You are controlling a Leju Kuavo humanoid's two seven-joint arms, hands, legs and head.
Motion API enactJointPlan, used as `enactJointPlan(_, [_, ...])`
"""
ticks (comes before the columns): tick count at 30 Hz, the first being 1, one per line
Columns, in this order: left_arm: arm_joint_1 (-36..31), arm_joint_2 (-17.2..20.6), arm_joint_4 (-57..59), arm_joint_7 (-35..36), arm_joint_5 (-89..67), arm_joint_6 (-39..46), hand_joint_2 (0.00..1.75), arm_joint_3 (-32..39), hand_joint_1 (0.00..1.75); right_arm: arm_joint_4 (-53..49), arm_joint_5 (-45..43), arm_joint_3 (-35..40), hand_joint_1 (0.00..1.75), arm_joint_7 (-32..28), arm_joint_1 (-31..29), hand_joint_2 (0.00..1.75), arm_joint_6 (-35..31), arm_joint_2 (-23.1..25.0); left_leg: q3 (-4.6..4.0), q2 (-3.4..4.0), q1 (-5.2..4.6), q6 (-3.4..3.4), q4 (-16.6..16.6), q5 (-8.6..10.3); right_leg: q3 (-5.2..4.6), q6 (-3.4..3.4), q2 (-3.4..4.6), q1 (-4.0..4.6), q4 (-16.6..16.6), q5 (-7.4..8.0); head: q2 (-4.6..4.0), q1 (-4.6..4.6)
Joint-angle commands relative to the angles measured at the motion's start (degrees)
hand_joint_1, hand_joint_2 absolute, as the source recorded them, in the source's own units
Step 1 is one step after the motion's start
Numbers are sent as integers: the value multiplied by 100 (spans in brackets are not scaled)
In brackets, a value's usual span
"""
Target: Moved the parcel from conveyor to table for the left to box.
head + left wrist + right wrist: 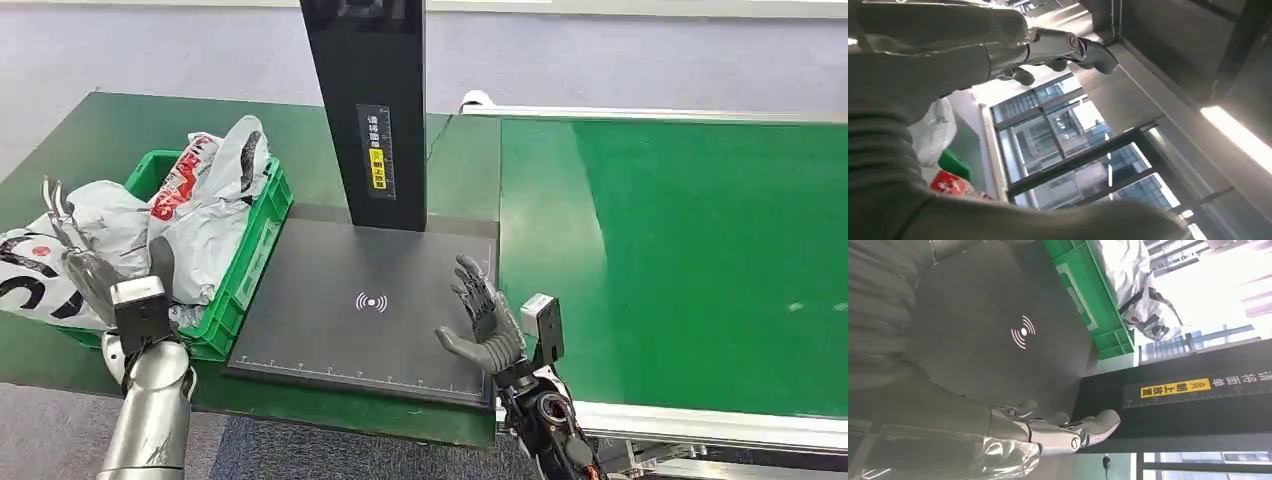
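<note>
A green crate (255,235) at the table's left holds several plastic-bag parcels: a white one with red print (190,170), a grey one (120,215), and one with black lettering (25,275) hanging over the crate's left side. My left hand (85,265) stands raised beside these parcels with its fingers (1068,47) stretched out and nothing in them. My right hand (482,318) hovers open, palm toward the left, over the right edge of the black scanner pad (370,300). In the right wrist view the right hand (998,435) is bare above the pad (998,340).
A black scanner post (370,100) rises from the back of the pad. The green conveyor belt (680,260) runs along the right, with a white frame rail at its near edge. The green table edge lies just in front of the pad.
</note>
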Motion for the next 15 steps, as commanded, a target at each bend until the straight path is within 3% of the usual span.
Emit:
enactJointPlan(1, [201,-60,-479,6,41,11,0,-213,0,343,-11,141,0,-2,-260,175,-24,-17,-4,-2,0,1,-3,4,-5,2,8,0,-4,6,0,2])
enactJointPlan(5, [201,-60,-479,6,41,11,0,-213,0,343,-11,141,0,-2,-260,175,-24,-17,-1,-2,0,2,-4,3,-2,3,7,0,-5,5,0,0])
enactJointPlan(8, [431,335,-950,6,826,11,0,-1111,0,362,-50,165,0,-74,-273,175,-35,-46,-3,-3,1,2,-1,2,-3,3,5,1,-2,3,0,2])
enactJointPlan(10, [574,518,-960,6,322,-79,0,-1641,0,368,-71,186,0,-132,-300,175,-15,-65,-4,-6,1,2,-2,3,-3,3,5,1,-4,4,0,0])
enactJointPlan(11, [667,537,-834,22,549,-916,0,-1846,0,328,-67,176,0,-193,-293,175,-62,-83,-2,-4,-1,1,-2,2,-2,2,4,-1,-2,2,0,2])
enactJointPlan(12, [709,462,-812,82,629,-1359,175,-1815,0,267,-44,173,0,-223,-266,175,-120,-106,1,-7,-1,2,-10,6,2,3,5,-1,-11,6,0,2])
enactJointPlan(15, [819,91,-454,307,1443,-2817,175,-1774,0,-88,5,88,0,-258,-127,175,-227,-132,5,-10,-5,3,-9,5,4,5,2,-5,-8,2,0,-2])
